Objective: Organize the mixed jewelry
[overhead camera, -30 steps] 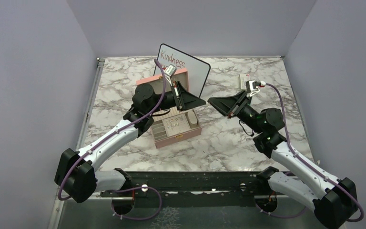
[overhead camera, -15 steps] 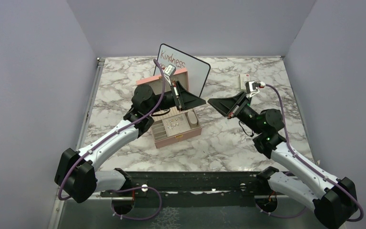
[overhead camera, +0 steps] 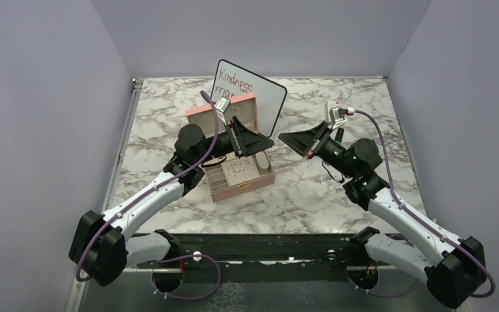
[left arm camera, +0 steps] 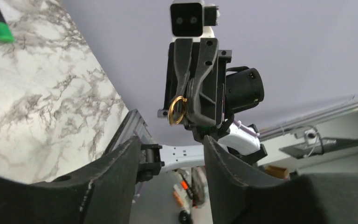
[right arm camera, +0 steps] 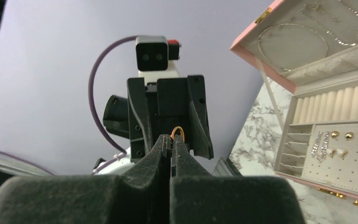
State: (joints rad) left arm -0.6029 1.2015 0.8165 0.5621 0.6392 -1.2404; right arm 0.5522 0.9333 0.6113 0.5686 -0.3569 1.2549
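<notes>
A gold ring is pinched at the tips of my right gripper, which is shut on it. The left wrist view shows the same ring standing out of the right gripper's tips. My left gripper faces it with its jaws open and nothing between them. Both grippers meet tip to tip in the air, left and right, above the open pink box. More of the mixed jewelry, small gold and sparkly earrings, sits on the box's pad.
A whiteboard with "Kindness" written on it stands behind the box lid, which holds a thin chain. A green-capped marker lies on the marble table. A tiny gold bit lies on the marble by the box front.
The right gripper has shut on the ring while the left gripper has opened and drawn back a little to the left. The ring has passed from left to right.
</notes>
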